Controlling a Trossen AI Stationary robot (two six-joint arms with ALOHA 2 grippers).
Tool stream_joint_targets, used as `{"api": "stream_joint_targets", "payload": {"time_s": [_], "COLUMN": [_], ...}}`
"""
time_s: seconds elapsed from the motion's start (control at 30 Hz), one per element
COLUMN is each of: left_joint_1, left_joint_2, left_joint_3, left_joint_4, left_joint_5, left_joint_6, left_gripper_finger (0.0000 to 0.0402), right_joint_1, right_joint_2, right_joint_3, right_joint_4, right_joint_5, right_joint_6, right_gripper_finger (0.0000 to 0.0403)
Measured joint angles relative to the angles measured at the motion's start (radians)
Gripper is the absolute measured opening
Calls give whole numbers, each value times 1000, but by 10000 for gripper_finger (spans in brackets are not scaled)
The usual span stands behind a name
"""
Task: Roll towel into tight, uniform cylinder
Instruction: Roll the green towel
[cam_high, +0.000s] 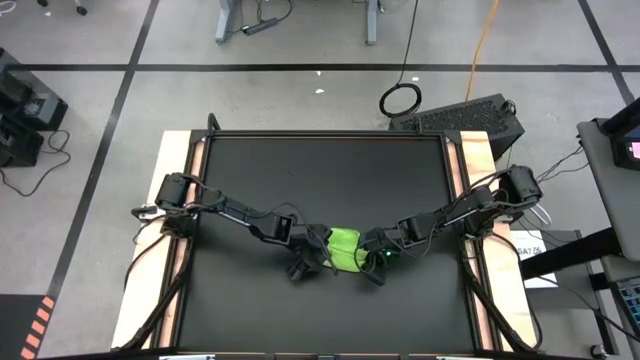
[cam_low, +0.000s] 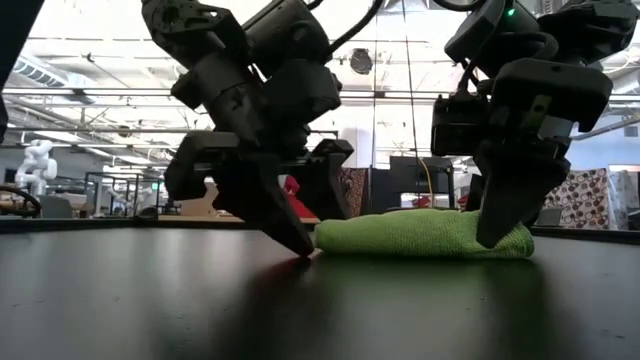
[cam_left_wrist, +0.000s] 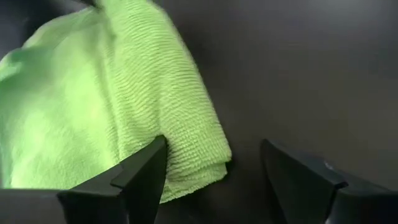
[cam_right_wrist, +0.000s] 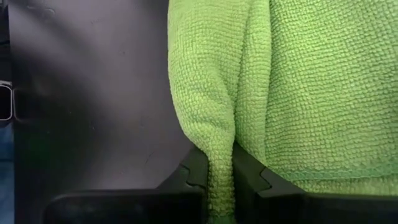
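The small lime-green soft cloth towel (cam_high: 345, 250) lies bunched near the middle of the black tabletop (cam_high: 330, 180). My right gripper (cam_right_wrist: 219, 177) pinches a fold of its edge — clenched tight. My left gripper (cam_left_wrist: 214, 177) stands spread wide at the towel's other side, one finger (cam_left_wrist: 140, 177) against the cloth, grasping nothing.

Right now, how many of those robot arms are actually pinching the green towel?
1. The right tool is shut on a fold of the towel at its right edge. The left tool stands open at the towel's left end, gripping nothing.
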Motion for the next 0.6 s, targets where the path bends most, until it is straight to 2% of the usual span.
{"api": "stream_joint_targets", "payload": {"time_s": [0.07,0.17,0.33,0.53,0.6], "left_joint_1": [6,32,50,57,64], "left_joint_2": [0,2,2,2,2], "left_joint_3": [-1,-1,-2,-1,-1], "left_joint_4": [11,30,26,2,-5], "left_joint_5": [-56,-82,-101,23,103], "left_joint_6": [-54,-126,-143,-150,-184], "left_gripper_finger": [264,248,180,41,18], "right_joint_1": [0,0,-1,0,2], "right_joint_2": [0,1,2,-26,-53], "right_joint_3": [0,0,0,-2,-2], "right_joint_4": [7,26,51,45,38], "right_joint_5": [0,-12,-12,-15,-12], "right_joint_6": [0,0,0,-15,-38], "right_gripper_finger": [19,19,20,20,27]}}
